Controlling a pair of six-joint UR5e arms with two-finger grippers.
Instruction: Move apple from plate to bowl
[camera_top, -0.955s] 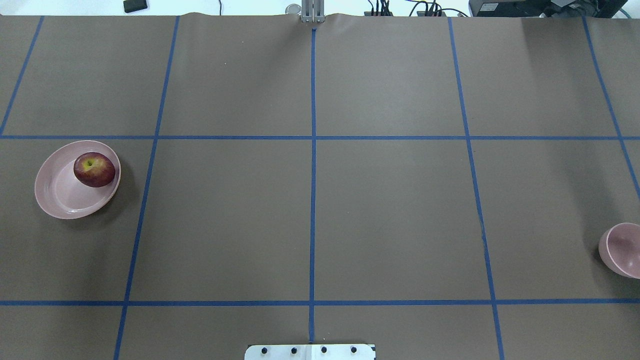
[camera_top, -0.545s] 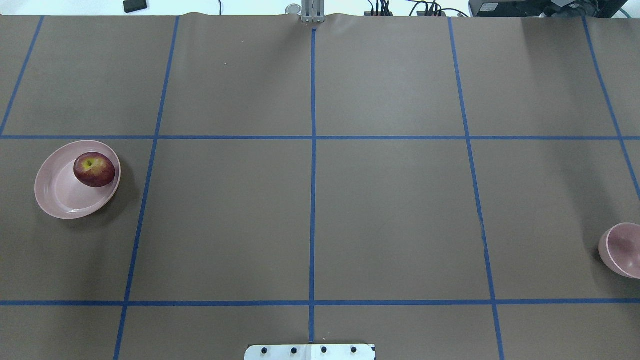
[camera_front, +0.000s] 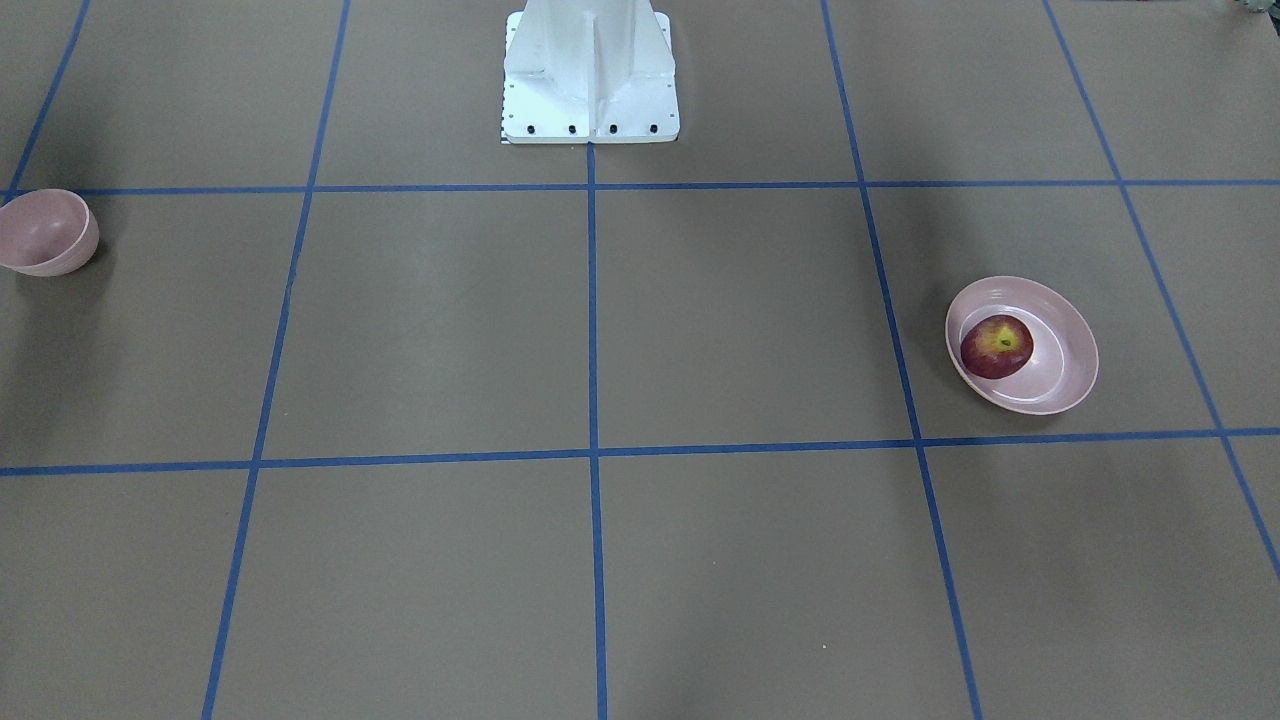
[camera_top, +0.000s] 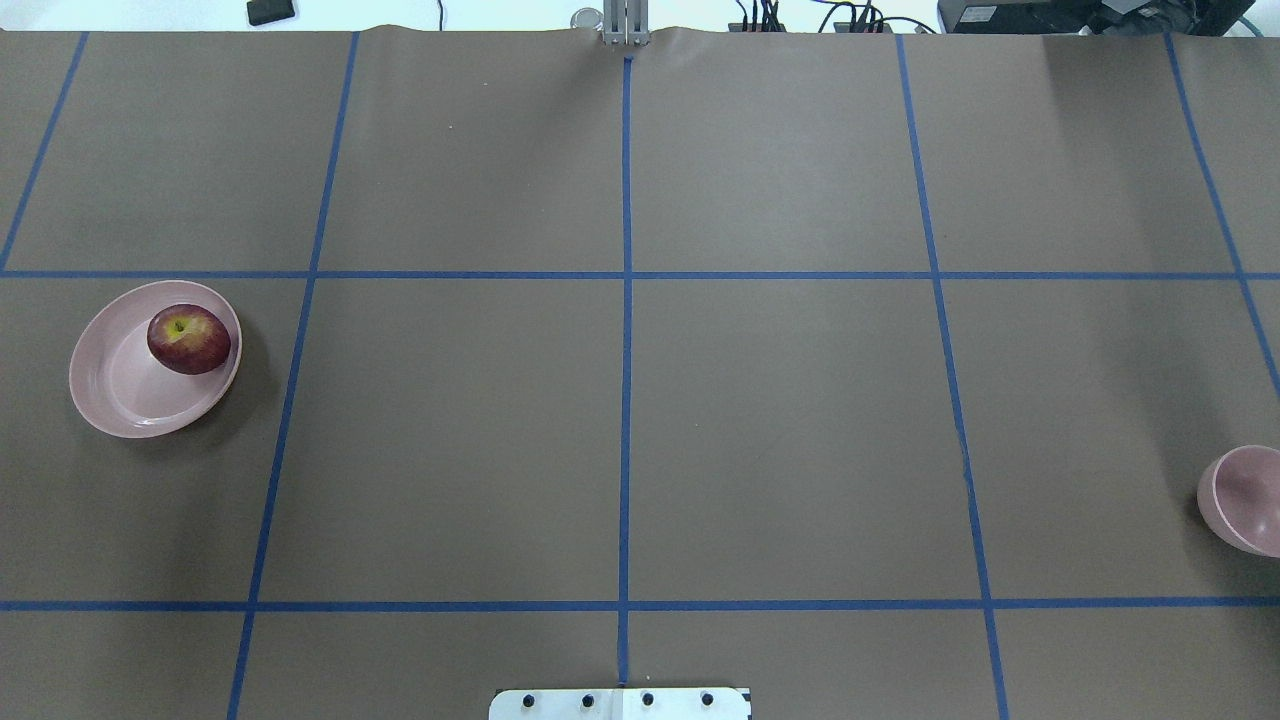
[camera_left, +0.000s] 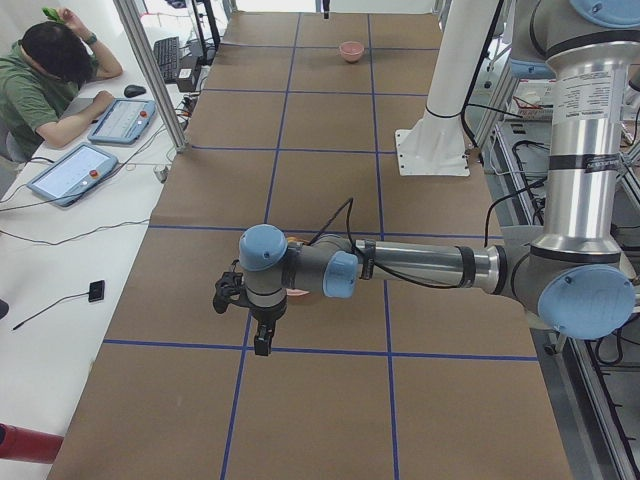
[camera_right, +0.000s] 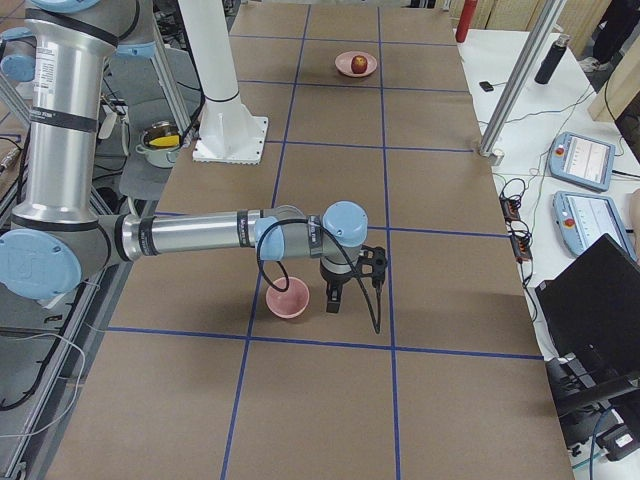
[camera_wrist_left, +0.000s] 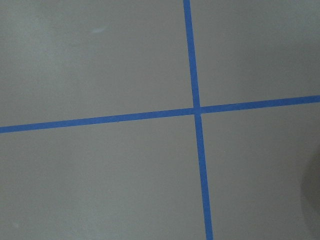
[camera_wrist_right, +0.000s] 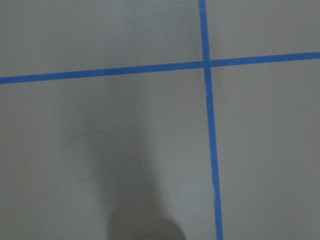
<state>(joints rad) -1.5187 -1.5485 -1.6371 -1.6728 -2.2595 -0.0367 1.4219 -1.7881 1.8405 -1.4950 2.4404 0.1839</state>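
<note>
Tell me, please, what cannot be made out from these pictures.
Left gripper, right gripper: seen only in side views, but both look open.
Bowl: cut by overhead view's right edge.
Plate: in exterior left, almost wholly hidden behind the left arm.

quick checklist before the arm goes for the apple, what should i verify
1. Apple on plate: ok. The apple sits in the plate, dimple up, by the rim nearer the table's middle.
2. Bowl ready: ok. The bowl stands open side up and empty.
3. Left gripper open: ok; it shows only in the left side view.
4. Right gripper open: ok; only the right side view shows it.
5. Apple in the left wrist view: not ok; only table and blue tape show.
</note>
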